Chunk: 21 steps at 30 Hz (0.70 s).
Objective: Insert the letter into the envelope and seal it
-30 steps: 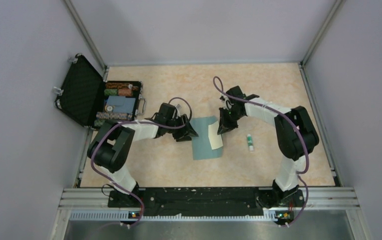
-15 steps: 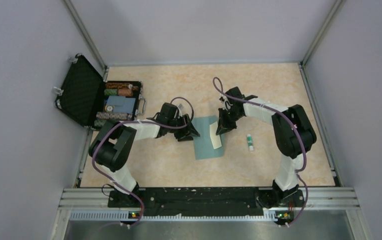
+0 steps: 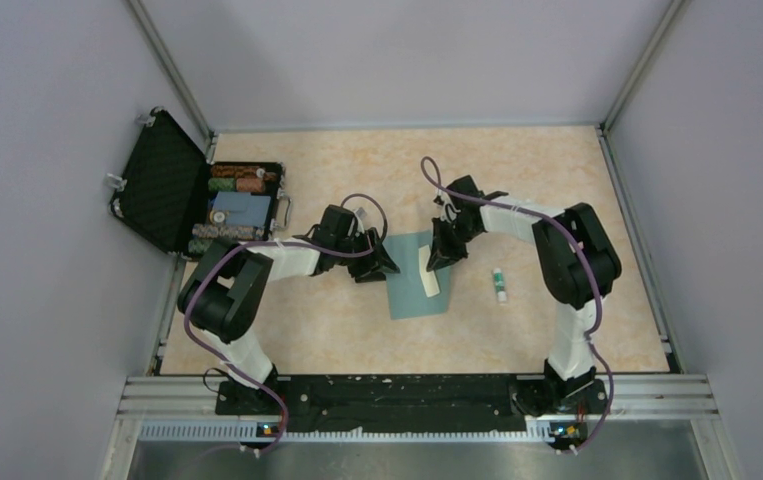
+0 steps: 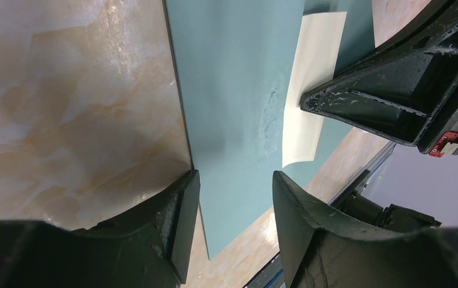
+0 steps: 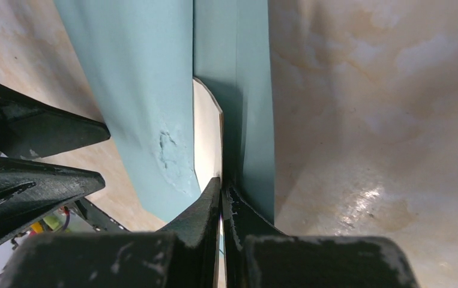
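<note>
Jaws pinch letter (image 5: 206, 135), seemingly, in right-wrist view only.

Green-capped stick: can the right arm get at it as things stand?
Probably not yet. The stick lies uncovered on the table near it, but the right hand is shut on the letter over the envelope and must let go first.
</note>
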Each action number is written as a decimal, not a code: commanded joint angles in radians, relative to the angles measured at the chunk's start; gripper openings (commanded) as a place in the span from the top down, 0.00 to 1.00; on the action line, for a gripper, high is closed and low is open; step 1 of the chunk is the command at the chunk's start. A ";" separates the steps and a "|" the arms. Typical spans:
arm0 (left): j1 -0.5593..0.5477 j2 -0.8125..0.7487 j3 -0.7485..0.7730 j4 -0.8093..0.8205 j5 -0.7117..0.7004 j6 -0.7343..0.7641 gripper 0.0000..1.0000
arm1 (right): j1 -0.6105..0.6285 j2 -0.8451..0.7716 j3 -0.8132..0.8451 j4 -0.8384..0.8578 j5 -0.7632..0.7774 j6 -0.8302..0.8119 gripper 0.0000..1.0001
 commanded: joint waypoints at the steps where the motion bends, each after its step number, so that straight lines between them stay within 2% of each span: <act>1: -0.011 0.053 -0.008 -0.053 -0.065 0.034 0.45 | 0.023 0.020 0.040 0.043 -0.026 0.020 1.00; 5: -0.012 0.051 -0.009 -0.053 -0.069 0.034 0.45 | 0.028 0.023 0.039 0.041 -0.025 0.022 1.00; 6: -0.012 0.050 -0.007 -0.053 -0.069 0.035 0.45 | 0.028 0.021 0.045 0.033 -0.012 0.021 0.97; 9: -0.012 0.047 -0.007 -0.054 -0.071 0.037 0.45 | 0.026 0.002 0.067 -0.015 0.020 0.005 0.78; 11: -0.012 0.046 -0.007 -0.055 -0.071 0.037 0.45 | 0.021 -0.013 0.069 -0.037 0.038 -0.001 0.69; 16: -0.012 0.049 -0.006 -0.054 -0.072 0.037 0.45 | 0.013 -0.030 0.057 -0.053 0.061 -0.019 0.77; 21: -0.012 0.051 -0.008 -0.053 -0.071 0.036 0.45 | 0.013 -0.036 0.065 -0.081 0.107 -0.040 0.78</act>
